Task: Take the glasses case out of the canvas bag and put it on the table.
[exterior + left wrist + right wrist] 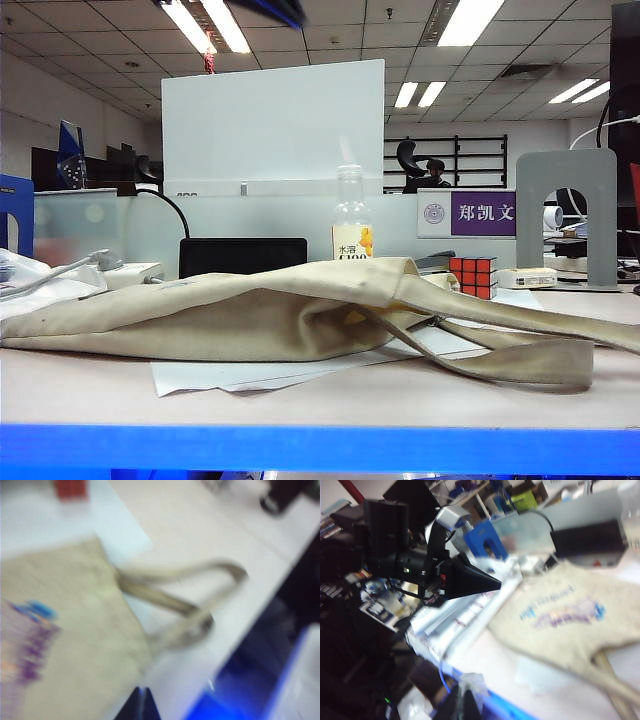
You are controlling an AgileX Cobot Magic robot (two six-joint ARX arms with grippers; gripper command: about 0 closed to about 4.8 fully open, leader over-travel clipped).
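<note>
The beige canvas bag (270,315) lies flat on the table (100,390), and its long straps (520,350) trail to the right. Its blue-purple logo (567,612) faces up. The glasses case is out of view. My left gripper (142,691) is shut and empty, above the bag's lower edge near the straps (175,605). The right wrist view shows this left gripper (495,584) as a black cone, away from the bag (570,615). My right gripper (462,705) is shut and empty above the table's blue edge (505,710). Only the dark tip of one gripper shows at the top edge of the exterior view.
White paper sheets (250,375) lie under the bag. A red-faced Rubik's cube (472,276), a plastic bottle (350,230), a black box (243,255) and a grey bookend (565,215) stand behind it. The bright blue front edge (320,448) runs along the near side.
</note>
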